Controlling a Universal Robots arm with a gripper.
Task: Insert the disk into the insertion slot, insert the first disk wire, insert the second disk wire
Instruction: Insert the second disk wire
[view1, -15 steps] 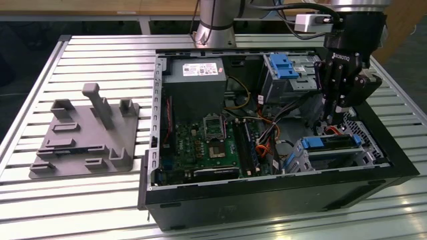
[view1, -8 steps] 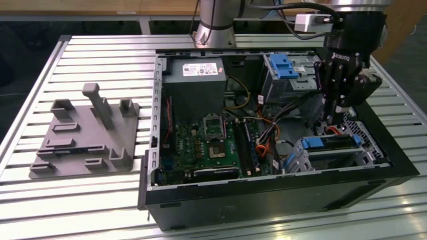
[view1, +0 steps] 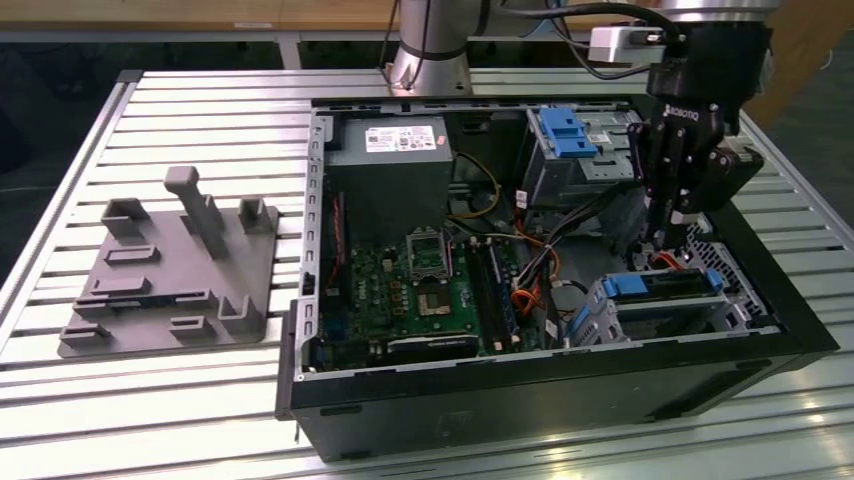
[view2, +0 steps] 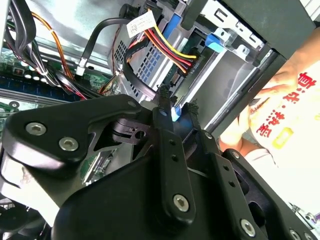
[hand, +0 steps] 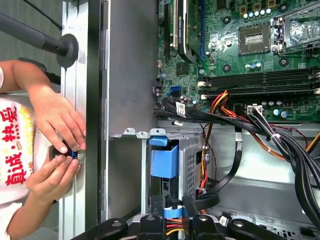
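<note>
Black and orange cables (hand: 210, 116) crowd the gap between the insertion slot (hand: 189, 165) and motherboard (hand: 225, 45).

gripper (view1: 667, 240) pointing down, wrist seemingly vertical

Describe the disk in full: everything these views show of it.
The disk is a flat dark drive in a bright blue plastic carrier, with blue showing at both ends. It lies level, seated in the insertion slot, the silver perforated cage at the exterior view's right of the case. The gripper is just above it.
</note>
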